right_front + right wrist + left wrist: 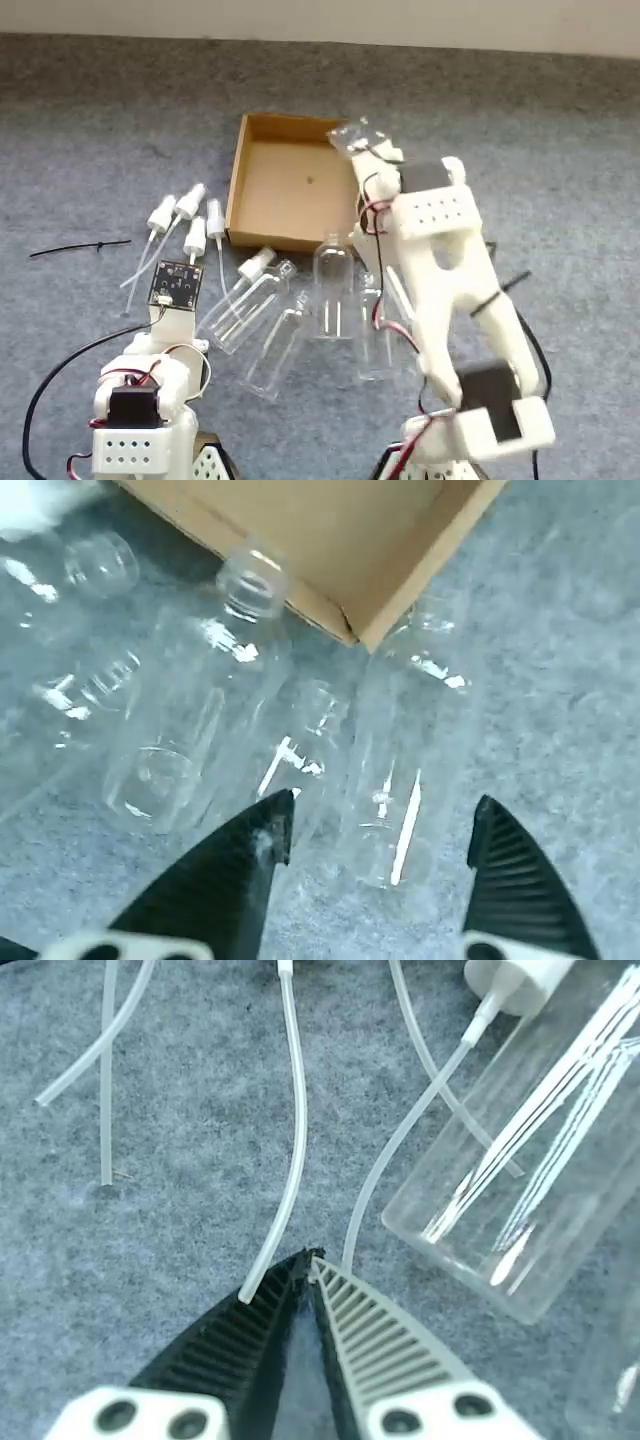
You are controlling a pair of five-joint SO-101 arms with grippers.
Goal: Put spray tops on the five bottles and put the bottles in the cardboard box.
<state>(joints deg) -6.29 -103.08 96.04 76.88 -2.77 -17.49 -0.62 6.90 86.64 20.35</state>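
Note:
The cardboard box (250, 190) lies open at the table's middle back. Beside it, on the left, lie several loose spray tops (188, 203) with thin tubes (295, 1110). One clear bottle (245, 300) (530, 1180) lies on its side with a spray top (510, 980) at its neck. Four uncapped clear bottles (335, 285) lie in front of the box. My left gripper (308, 1258) is shut just above the carpet, a tube's end resting against one finger. My right gripper (380, 825) hangs open over an uncapped bottle (400, 750) near the box corner (350, 630).
The right arm's shiny camera board is over the box's far right corner. A black cable tie (80, 247) lies on the grey carpet at the left. The right arm (440, 260) hides part of the bottles under it.

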